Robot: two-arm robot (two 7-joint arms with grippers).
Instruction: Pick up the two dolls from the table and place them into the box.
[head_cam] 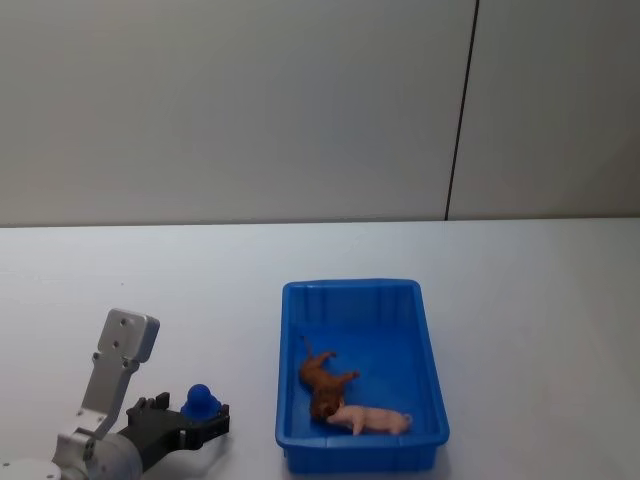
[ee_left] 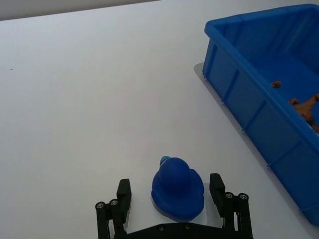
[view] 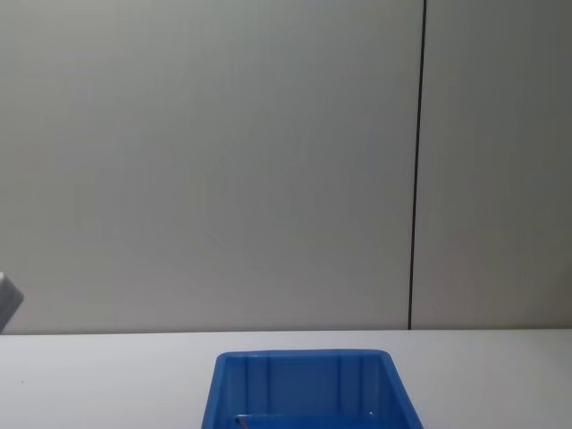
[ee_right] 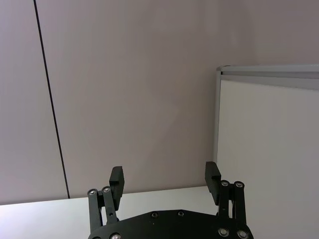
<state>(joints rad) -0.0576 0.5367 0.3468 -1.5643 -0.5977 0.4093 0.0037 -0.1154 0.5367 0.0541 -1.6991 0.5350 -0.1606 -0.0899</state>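
Left gripper (head_cam: 190,425) sits wide open around a blue duck (ee_left: 177,187) on the table (head_cam: 150,290), well left of the box (head_cam: 432,395). Right gripper (ee_right: 166,180) hangs open too.

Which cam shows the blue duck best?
Left wrist view: the blue duck sits large on the table, centred between the open left gripper's fingers, untouched. Head view has it small, partly behind the gripper.
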